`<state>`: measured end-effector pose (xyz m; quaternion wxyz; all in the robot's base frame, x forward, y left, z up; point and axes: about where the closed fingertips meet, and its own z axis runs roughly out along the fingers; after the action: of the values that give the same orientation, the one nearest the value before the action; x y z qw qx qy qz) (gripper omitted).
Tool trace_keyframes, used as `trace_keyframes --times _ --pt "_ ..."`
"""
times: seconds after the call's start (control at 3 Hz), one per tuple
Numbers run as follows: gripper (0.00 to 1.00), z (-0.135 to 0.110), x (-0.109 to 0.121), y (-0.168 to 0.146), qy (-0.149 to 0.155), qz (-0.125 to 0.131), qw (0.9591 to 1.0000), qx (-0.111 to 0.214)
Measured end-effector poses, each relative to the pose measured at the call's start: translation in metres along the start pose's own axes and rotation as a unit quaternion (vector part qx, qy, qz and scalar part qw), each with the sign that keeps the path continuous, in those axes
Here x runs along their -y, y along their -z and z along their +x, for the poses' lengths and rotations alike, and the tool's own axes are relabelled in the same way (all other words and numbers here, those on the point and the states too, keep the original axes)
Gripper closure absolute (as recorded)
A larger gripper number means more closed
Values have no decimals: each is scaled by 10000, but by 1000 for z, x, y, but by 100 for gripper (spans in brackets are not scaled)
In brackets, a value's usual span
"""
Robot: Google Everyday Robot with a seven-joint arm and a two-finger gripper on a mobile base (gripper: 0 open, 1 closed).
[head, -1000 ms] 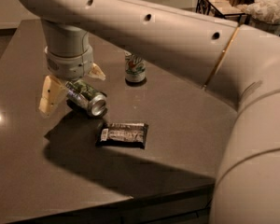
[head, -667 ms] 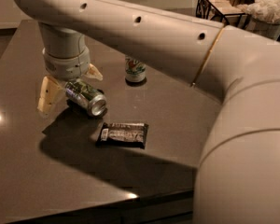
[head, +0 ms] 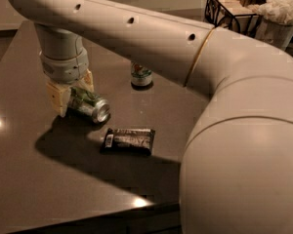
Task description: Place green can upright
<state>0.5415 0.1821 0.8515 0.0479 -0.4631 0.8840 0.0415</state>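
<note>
Cream-coloured arm (head: pixel 151 38) casing fills most of your view, sweeping from the lower right up and across to the wrist at the left. Under it lies the dark brown table (head: pixel 24 179), with a wire basket (head: pixel 229 9) at its far right corner.

Your gripper (head: pixel 74 97) is down at the table's left side, straddling the green can (head: pixel 90 106). That can lies on its side on the table, its silver end pointing toward you and to the right. Over the last second the two fingers (head: pixel 56 99) have drawn in from a wider spread, and they are still closing around the can's flanks, so I read the tool as not yet clamped on it. The can itself has barely shifted and is not yet lifted or turned.

To my eye, the grasp is still being made and the tipping-up is all ahead of you: raise it and rotate the wrist so one end faces the table.

Just beside the can, nearer you, lies a dark wrapped snack bar (head: pixel 129 139); keep clear of it. A paler can (head: pixel 141 74) stands upright farther back.
</note>
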Motion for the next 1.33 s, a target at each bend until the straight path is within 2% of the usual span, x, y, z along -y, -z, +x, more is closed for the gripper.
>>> trace_keyframes --times 0.33,0.67,1.0,1.33 --pt "61 1 -9 8 483 -115 9986 206" --pt "85 1 -29 30 1109 -402 9904 723" --pt "100 -2 -56 55 1597 -764 9740 1415" --pt "100 -8 -78 70 1841 -1046 9528 2177"
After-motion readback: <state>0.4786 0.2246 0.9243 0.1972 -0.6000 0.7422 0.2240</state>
